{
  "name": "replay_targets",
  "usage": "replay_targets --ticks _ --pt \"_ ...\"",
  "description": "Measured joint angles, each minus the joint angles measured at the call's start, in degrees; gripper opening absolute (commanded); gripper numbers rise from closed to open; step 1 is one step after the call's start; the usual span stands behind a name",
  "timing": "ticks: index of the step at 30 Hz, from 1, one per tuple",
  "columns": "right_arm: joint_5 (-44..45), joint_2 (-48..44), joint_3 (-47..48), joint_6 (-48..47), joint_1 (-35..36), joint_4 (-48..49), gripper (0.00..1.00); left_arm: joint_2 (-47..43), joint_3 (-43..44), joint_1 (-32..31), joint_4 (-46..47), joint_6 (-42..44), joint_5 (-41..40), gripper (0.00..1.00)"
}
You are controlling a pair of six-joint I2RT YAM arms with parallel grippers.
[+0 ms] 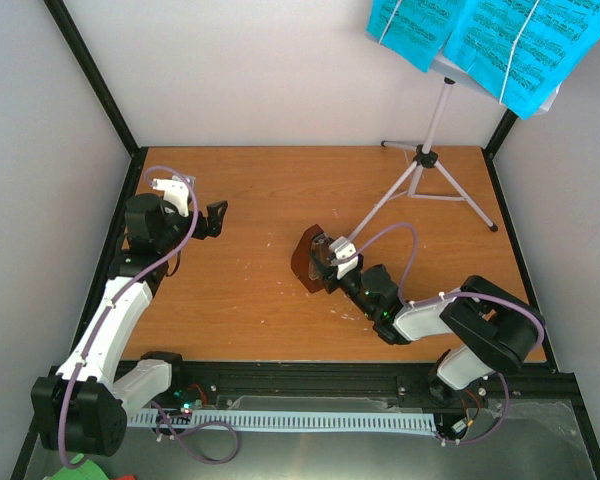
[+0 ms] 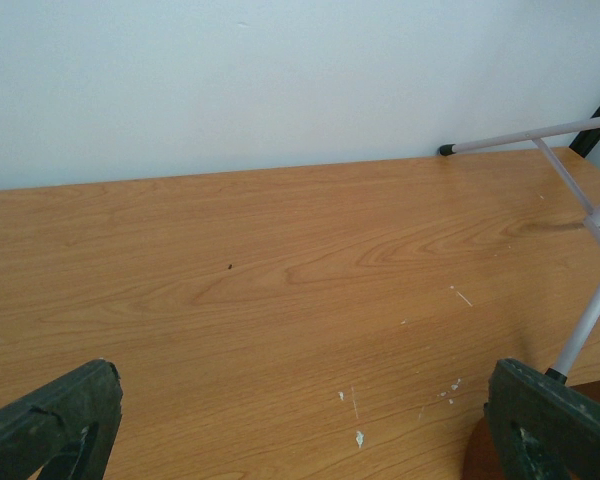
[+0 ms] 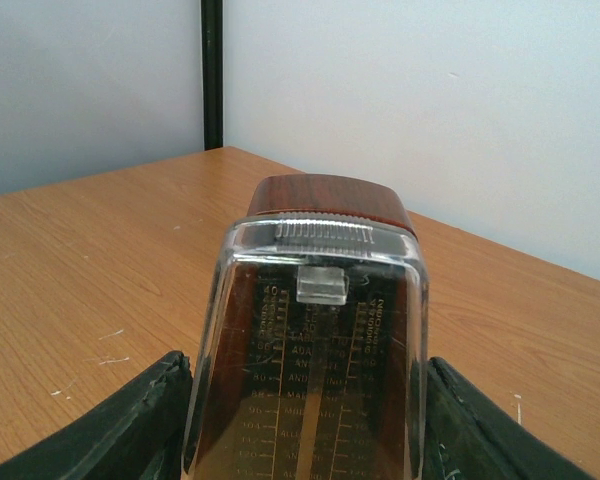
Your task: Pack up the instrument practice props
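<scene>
While left pincer [image 1: 218, 220] gapes, right pincer [image 1: 330, 260] clasps metronome [image 3: 315, 300].

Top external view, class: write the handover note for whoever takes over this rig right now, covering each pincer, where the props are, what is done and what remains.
Left pincer: open, empty, over the left side of the table.
Right pincer: shut on the metronome, fingers against both sides of its clear cover, mid-table.
Music stand: upright on its tripod at the far right; sheet-music pages on its desk.
Done: metronome grasped; nothing packed, no case in view.
To do: stow metronome, remove pages, pack the stand.
</scene>
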Motion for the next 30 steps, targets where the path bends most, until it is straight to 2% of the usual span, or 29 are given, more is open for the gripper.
replay_targets --ticks 11,21,25,30 --pt "0.35 0.63 0.98 0.02 0.00 -0.70 0.54 0.02 0.00 0.00 0.00 0.00 0.02 0.99" --pt "0.63 0.57 0.98 -0.42 0.00 -4.13 0.86 0.02 0.00 0.00 0.00 0.00 0.00 0.99" --pt "0.57 -1.16 0.92 -0.87 0.00 -6.82 0.91 0.02 0.00 0.00 0.00 0.02 0.00 0.99" --pt "0.48 -7.72 -0.09 -1.14 0.00 -10.58 0.94 0.02 0.00 0.00 0.00 0.04 -0.02 0.99"
